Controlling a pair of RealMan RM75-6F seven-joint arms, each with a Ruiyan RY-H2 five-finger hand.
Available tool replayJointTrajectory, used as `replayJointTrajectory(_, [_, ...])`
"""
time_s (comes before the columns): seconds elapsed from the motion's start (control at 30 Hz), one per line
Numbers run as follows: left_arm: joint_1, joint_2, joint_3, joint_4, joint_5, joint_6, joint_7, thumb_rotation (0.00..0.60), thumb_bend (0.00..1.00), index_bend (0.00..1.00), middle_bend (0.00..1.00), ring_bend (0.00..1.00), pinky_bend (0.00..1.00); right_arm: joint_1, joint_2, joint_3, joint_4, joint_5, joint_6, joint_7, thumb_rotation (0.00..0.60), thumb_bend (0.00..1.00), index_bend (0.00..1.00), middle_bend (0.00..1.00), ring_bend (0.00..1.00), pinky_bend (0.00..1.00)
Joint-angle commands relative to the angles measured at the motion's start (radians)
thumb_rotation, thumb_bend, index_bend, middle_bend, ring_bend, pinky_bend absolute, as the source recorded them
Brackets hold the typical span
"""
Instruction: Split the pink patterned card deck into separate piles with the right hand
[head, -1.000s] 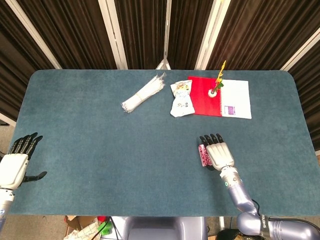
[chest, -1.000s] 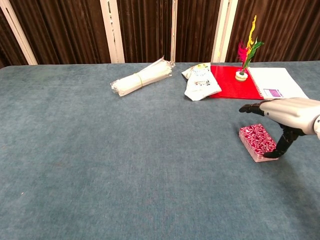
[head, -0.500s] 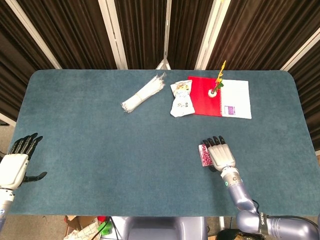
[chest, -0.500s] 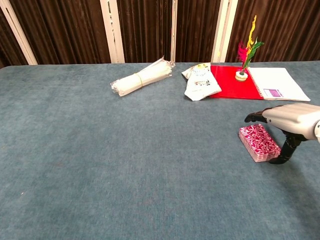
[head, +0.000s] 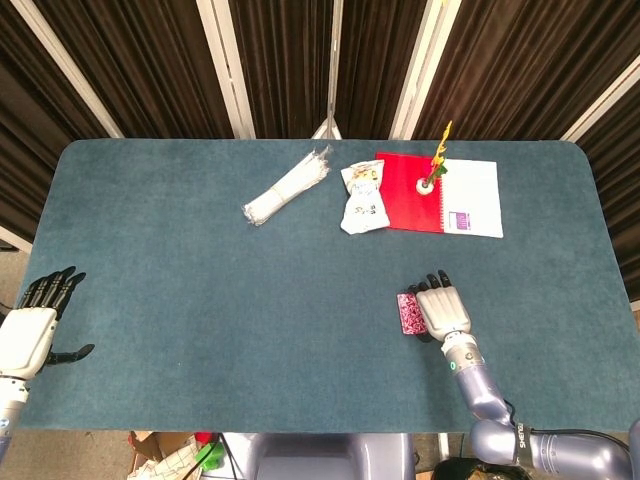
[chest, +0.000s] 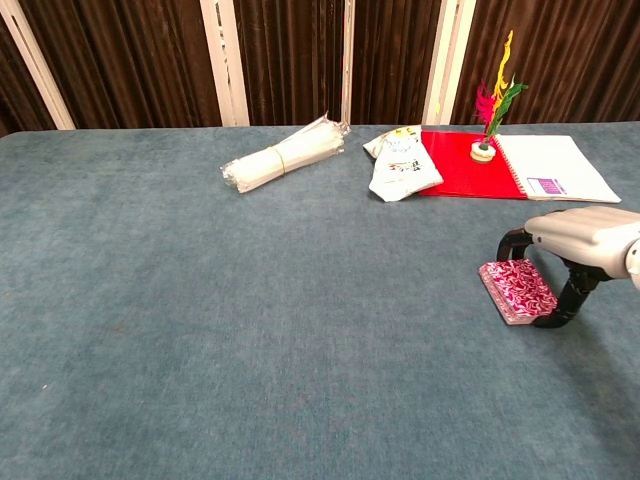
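The pink patterned card deck lies at the right front of the blue table. My right hand arches over its right side. The fingers curl down onto the deck's far end and the thumb presses its near end, so the hand grips the deck by its ends. From the head view the deck shows just left of the right hand. My left hand hangs open off the table's left front edge, holding nothing.
At the back of the table lie a clear bag of white sticks, a white snack packet, a red and white notebook, and on the notebook a small stand with coloured feathers.
The right hand's fingers have curled down from stretched flat onto the deck's far end, and the thumb has closed on the near end. The left hand has not moved.
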Motion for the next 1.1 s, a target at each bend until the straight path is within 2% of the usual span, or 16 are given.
replayJointTrajectory(0.03, [0.000, 0.000, 0.000, -0.001, 0.000, 0.000, -0.001, 0.600, 0.01, 0.00, 0.00, 0.00, 0.00, -0.003, -0.002, -0.003, 0.003, -0.014, 0.008, 0.014, 0.600, 0.24, 0.51, 0.46, 0.18, 0.00])
replayJointTrajectory(0.33, [0.000, 0.001, 0.000, -0.001, -0.002, -0.001, -0.004, 0.600, 0.01, 0.00, 0.00, 0.00, 0.00, -0.002, 0.022, 0.006, -0.021, -0.061, 0.037, 0.046, 0.600, 0.24, 0.53, 0.47, 0.19, 0.00])
replayJointTrajectory(0.5, [0.000, -0.001, -0.001, 0.000, -0.004, 0.000, -0.002, 0.600, 0.01, 0.00, 0.00, 0.00, 0.00, 0.002, 0.047, 0.015, -0.020, -0.048, 0.036, 0.048, 0.600, 0.24, 0.53, 0.47, 0.19, 0.00])
replayJointTrajectory(1.0, [0.001, -0.004, 0.001, -0.001, -0.004, 0.003, 0.014, 0.600, 0.01, 0.00, 0.00, 0.00, 0.00, 0.007, 0.016, 0.015, 0.121, 0.036, 0.000, 0.074, 0.600, 0.24, 0.53, 0.47, 0.19, 0.00])
replayJointTrajectory(1.1, [0.001, -0.004, 0.001, -0.002, -0.004, 0.003, 0.014, 0.600, 0.01, 0.00, 0.00, 0.00, 0.00, 0.007, 0.013, 0.015, 0.133, 0.043, -0.002, 0.076, 0.600, 0.24, 0.47, 0.46, 0.17, 0.00])
